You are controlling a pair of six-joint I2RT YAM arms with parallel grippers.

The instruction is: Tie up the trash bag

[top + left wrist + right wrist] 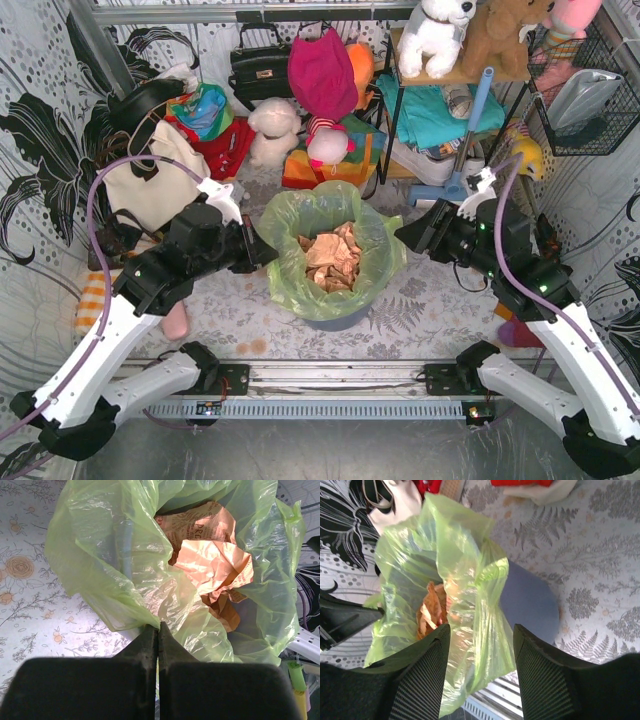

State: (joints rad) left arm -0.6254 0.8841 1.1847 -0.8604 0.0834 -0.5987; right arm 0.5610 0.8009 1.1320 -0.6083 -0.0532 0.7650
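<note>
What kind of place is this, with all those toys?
Probably a cluttered storeroom or playroom corner set up for robot practice: stuffed animals on a shelf, a black handbag against the patterned wall, and a trash bag of crumpled paper in a bin.

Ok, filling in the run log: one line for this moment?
left claw: shut on bag rim | right claw: open, by rim | bag: untied, in bin
</note>
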